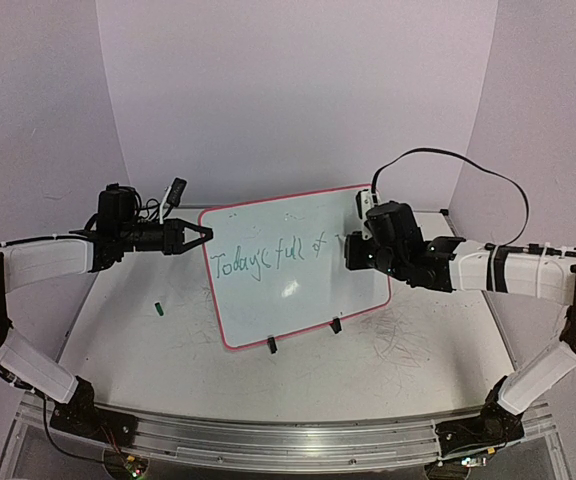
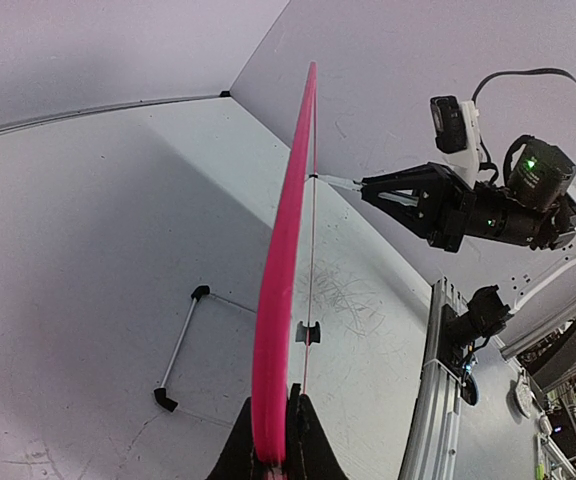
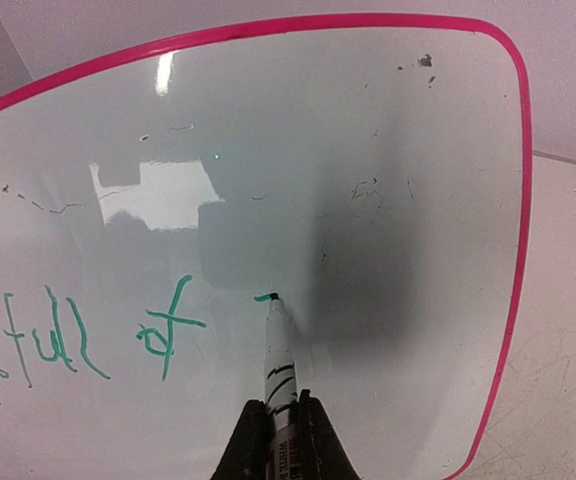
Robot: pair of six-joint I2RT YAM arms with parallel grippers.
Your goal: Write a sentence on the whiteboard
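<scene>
Right hand [image 3: 277,425] clamped on pen [image 3: 277,360], tip touching whiteboard [image 3: 368,150], left hand [image 2: 271,445] pinching its frame

whiteboard [image 1: 288,270] stands mid surface [image 1: 388,370], left hand [image 1: 203,236] on its left edge, right hand [image 3: 276,420] in front holding the pen [image 3: 276,350] against it, small cap [image 1: 157,309] lying off left

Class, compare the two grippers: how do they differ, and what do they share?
The left gripper clamps the whiteboard by its pink edge; the right gripper holds a pen. The left sits at the board's side; the right faces its front, pen tip on the surface. Both are shut on something.
</scene>
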